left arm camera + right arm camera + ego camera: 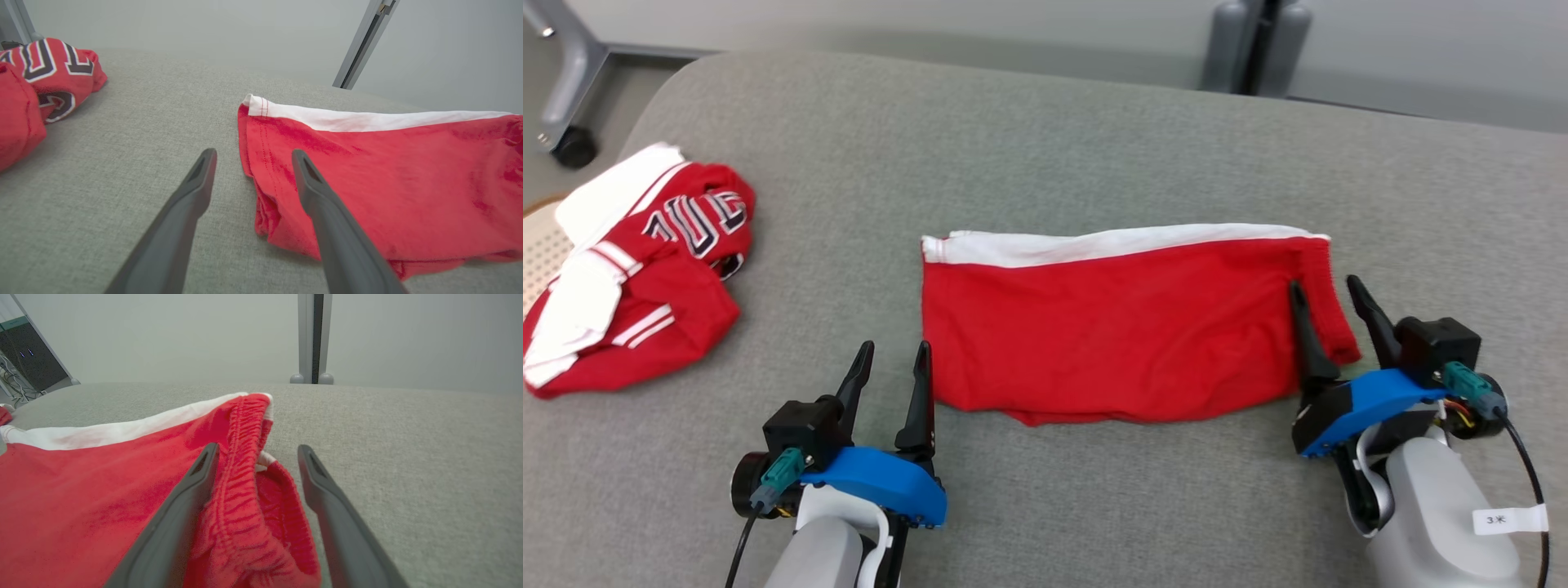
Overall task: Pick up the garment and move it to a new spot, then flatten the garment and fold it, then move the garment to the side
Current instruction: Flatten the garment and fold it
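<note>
1. The red shorts (1127, 327) lie folded flat mid-tabletop (1045, 139); an uneven lift could spill the fold.
2. The right pincer (1323, 282), open, straddles the waistband (245, 457); it may pinch only one layer.
3. The left pincer (894, 347), open at the shorts' left edge, may close on nothing.

Lab: partition post (314, 335), equipment cabinet (34, 355)

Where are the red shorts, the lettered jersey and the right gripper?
red shorts (1119, 327), head view, middle of cloth.
lettered jersey (678, 310), head view, red body.
right gripper (1323, 284), head view, between its fingertips.
</note>
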